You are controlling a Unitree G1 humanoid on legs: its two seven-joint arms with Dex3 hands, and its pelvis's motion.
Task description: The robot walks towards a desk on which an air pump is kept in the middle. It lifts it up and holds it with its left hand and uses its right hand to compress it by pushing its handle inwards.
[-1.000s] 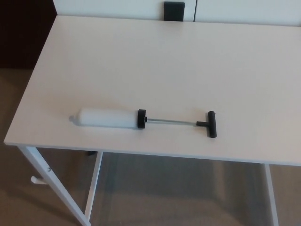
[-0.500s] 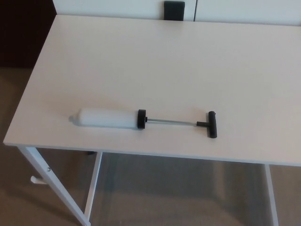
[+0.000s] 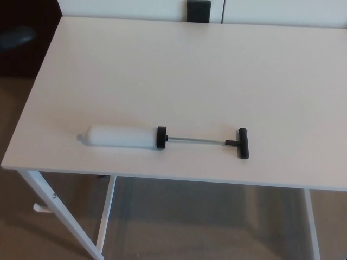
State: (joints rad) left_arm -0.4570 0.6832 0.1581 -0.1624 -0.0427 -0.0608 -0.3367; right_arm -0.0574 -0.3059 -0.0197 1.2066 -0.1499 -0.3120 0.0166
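**Air pump on desk, view shifted slightly, edge of left hand showing**

Hands: only the edge of the robot's left hand appears, a dark blur at the upper left edge, and its right hand is out of view, so how the fingers stand cannot be told.

Item 1: white plastic cylinder air pump [image 3: 122, 137], lying flat on its side near the front edge of the desk, long axis running left to right. Rounded nozzle end points left. A black collar [image 3: 161, 137] closes the barrel's right end.

Item 2: thin grey metal rod [image 3: 196, 141], drawn out fully from the collar toward the right.

Item 3: black T-shaped handle [image 3: 243, 143] at the rod's far end, crossbar lying across the rod, resting on the desk.

Item 4: white rectangular desk [image 3: 179, 70] on white metal legs [image 3: 59, 211].

Item 5: dark square object [image 3: 199, 10] at the desk's far edge, partly cut off.

Change from half a second earlier: the whole picture has slid a little, so the camera has moved; the pump keeps its place on the desk.
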